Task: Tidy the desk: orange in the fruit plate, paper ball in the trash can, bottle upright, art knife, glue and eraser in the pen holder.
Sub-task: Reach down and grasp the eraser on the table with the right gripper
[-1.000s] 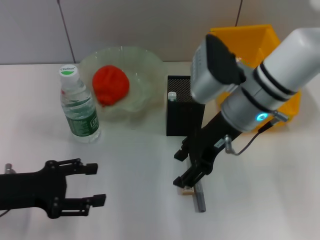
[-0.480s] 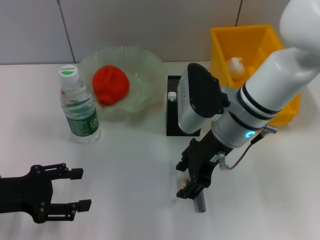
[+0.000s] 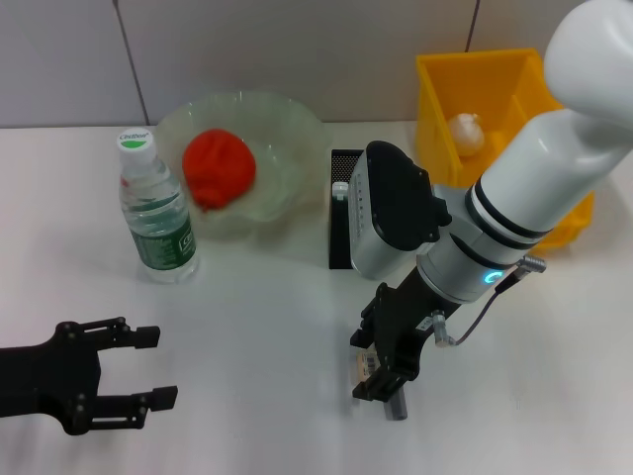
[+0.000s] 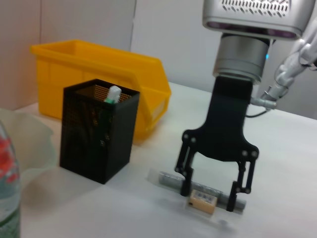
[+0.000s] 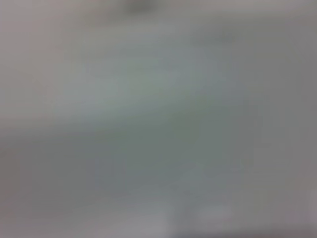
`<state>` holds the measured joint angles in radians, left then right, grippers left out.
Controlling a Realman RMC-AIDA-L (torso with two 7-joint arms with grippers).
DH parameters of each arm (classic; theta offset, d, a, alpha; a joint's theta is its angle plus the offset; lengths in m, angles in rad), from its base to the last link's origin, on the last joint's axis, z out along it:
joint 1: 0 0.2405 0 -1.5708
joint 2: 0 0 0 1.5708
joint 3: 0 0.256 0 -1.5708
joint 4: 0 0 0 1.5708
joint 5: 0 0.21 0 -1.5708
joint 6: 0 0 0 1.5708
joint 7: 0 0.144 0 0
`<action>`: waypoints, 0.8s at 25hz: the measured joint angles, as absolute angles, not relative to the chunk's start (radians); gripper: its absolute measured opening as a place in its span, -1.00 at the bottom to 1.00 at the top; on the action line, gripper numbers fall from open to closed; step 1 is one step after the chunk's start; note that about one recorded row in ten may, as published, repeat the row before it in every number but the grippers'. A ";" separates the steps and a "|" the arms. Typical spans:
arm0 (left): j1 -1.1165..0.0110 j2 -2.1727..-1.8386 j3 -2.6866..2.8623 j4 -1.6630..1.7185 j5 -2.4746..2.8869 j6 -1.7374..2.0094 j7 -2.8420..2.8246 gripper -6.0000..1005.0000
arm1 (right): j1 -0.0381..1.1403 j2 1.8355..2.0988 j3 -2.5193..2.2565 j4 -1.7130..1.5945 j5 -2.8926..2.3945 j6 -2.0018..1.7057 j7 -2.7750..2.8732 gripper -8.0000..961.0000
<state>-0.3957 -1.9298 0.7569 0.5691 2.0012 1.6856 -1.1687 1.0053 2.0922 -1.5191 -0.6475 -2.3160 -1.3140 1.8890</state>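
The right gripper [image 3: 384,368] hangs low over the white bench [image 3: 257,336], straight down above the eraser [image 3: 366,364]. Its fingers [image 4: 186,171] stand apart, one on each side of the small beige block, not yet clamped. In the left wrist view the eraser [image 4: 203,200] lies on the bench between the fingertips, touching a grey stick-shaped tool [image 4: 171,179], probably the art knife, which lies alongside it. The eraser's long axis runs along that tool, from finger to finger.

In the head view the black mesh pen holder [image 3: 344,237] stands at about 11 o'clock from the eraser, near it, with a white-capped item already inside. The right arm is far nearer. The left gripper [image 3: 129,381] rests idle at 9 o'clock, well apart, fingers apart and empty.
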 joint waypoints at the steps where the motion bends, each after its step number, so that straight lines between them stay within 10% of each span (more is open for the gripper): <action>1: -0.396 -1.930 0.757 0.569 2.001 1.686 -1.169 0.59 | 1.005 2.092 -1.519 -0.648 -2.316 -1.314 1.889 0.43; 20: -0.387 -1.930 0.708 0.569 1.997 1.701 -1.169 0.59 | 1.002 2.092 -1.540 -0.651 -2.324 -1.288 1.884 0.16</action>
